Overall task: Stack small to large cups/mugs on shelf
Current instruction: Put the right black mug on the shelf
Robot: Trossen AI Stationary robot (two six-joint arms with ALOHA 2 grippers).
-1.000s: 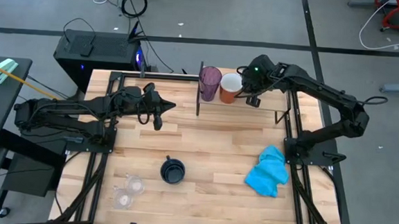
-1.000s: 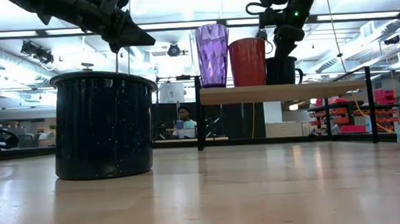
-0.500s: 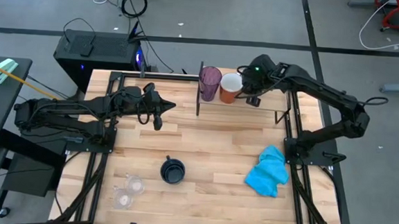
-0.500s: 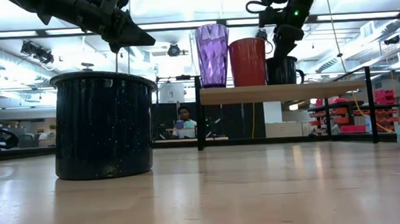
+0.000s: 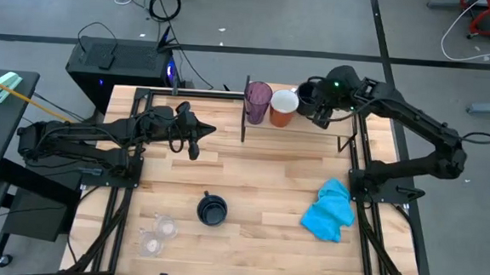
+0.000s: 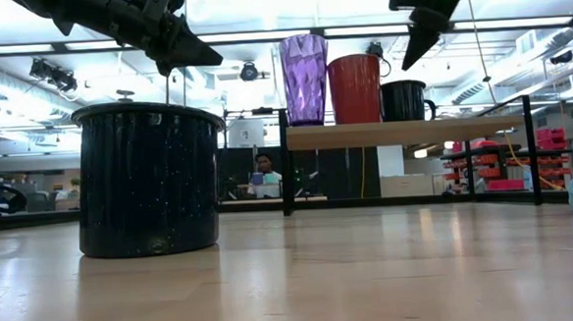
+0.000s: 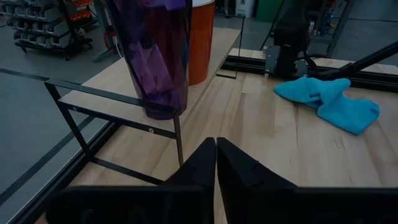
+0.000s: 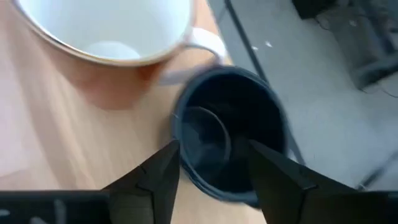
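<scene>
**High view: three cups lined up on the shelf, right gripper above the navy one**

You see the slatted wooden tabletop (image 5: pixel 251 180) filling the middle of the frame, on a black metal frame over a grey floor with taped lines. At the top centre sits the shelf (image 5: pixel 331 126), a lighter board on thin black uprights. On it stand, left to right, the purple tumbler (image 5: pixel 257 102), the orange mug (image 5: pixel 283 106) with its white inside, and a navy mug (image 5: pixel 306 94) just beside the orange one.

Your right gripper (image 5: pixel 321 113) hangs over that navy mug, its fingers (image 8: pixel 155 177) apart and holding nothing; the low view shows it clear above the mug's rim. Your left gripper (image 5: pixel 193 148) waits at upper left of the table, fingers pressed together and empty.

Lower centre, the second navy mug (image 5: pixel 211 210) stands on the tabletop. Two clear plastic cups (image 5: pixel 158 236) sit at lower left, near each other. A bright blue cloth (image 5: pixel 330 209) lies crumpled at lower right.

Beyond the table, a black case (image 5: pixel 117 66) with cables stands on the floor at upper left. In the low view, ceiling light strips run across the room, and a person (image 6: pixel 262 172) sits far behind the shelf.
</scene>
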